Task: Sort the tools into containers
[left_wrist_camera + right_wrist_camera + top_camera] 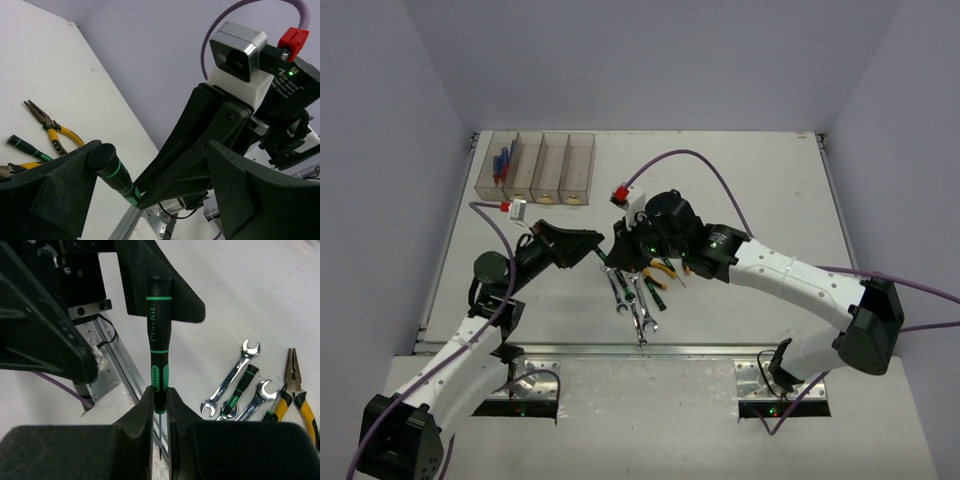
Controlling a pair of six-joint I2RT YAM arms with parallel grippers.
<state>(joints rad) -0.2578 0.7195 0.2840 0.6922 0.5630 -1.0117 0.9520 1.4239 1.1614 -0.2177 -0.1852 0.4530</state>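
My right gripper (160, 392) is shut on a black and green screwdriver (158, 340) near its shaft and holds it above the table. In the top view the two grippers meet, my left gripper (595, 246) facing my right gripper (620, 246). My left gripper (155, 150) is open, its jaws wide apart on either side of the screwdriver's handle (112, 172), whose cap lies close to the left jaw. Silver wrenches (632, 298), yellow-handled pliers (662, 270) and another black and green screwdriver (242, 385) lie on the table below. The four joined bins (548, 168) stand at the back left.
The leftmost bin holds blue-handled screwdrivers (501, 163). The table's metal front rail (620, 349) runs just below the wrenches. The pliers (50, 125) and a screwdriver (27, 146) also show in the left wrist view. Purple cables arc over both arms.
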